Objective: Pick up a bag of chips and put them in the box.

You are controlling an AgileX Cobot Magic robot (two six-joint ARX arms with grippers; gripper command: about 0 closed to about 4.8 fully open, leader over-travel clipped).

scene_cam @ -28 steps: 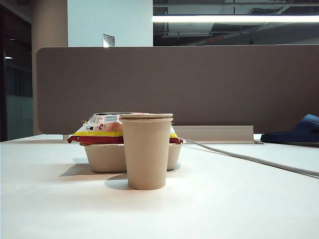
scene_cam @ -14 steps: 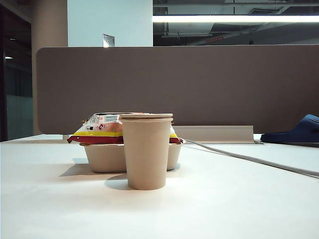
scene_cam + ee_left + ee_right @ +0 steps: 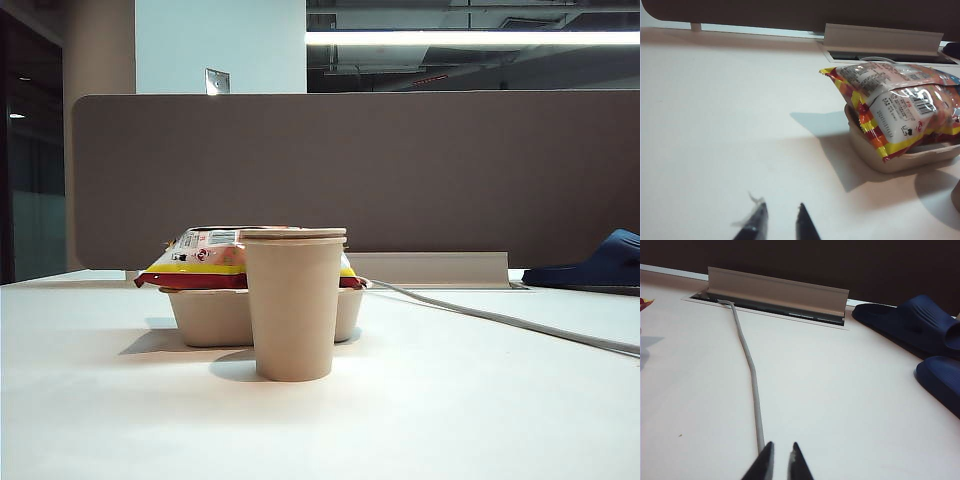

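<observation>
**Exterior view: chips bag already in box, both grippers clear**

Exterior view shows the bag of chips (image 3: 205,258) lying flat across the box (image 3: 212,317), its ends overhanging the rim. A stack of beige paper cups (image 3: 294,305) stands upright just in front of the box, hiding its right part. Both sit on the white table (image 3: 450,400) — a brown divider panel (image 3: 400,170) runs behind. A grey cable (image 3: 500,322) crosses the table on the right, and a dark blue slipper (image 3: 600,262) lies at the far right edge. No arm shows in this view.

Left wrist view: left gripper (image 3: 778,222) low over bare table, well apart from the box (image 3: 900,159). Fingers are a small gap apart, nothing between them; a wisp of pale fluff clings to one fingertip. The bag of chips (image 3: 900,107) rests in the box, white label panel with barcode facing up, striped edge hanging over the rim.

Right wrist view: right gripper (image 3: 780,460) nearly closed, only a thin slit between the tips, holding nothing. It sits just beside the cable (image 3: 752,385), which runs to a cable slot with a raised flap (image 3: 777,292). Two blue slippers (image 3: 912,322) lie off to the side — apart from the gripper.
</observation>
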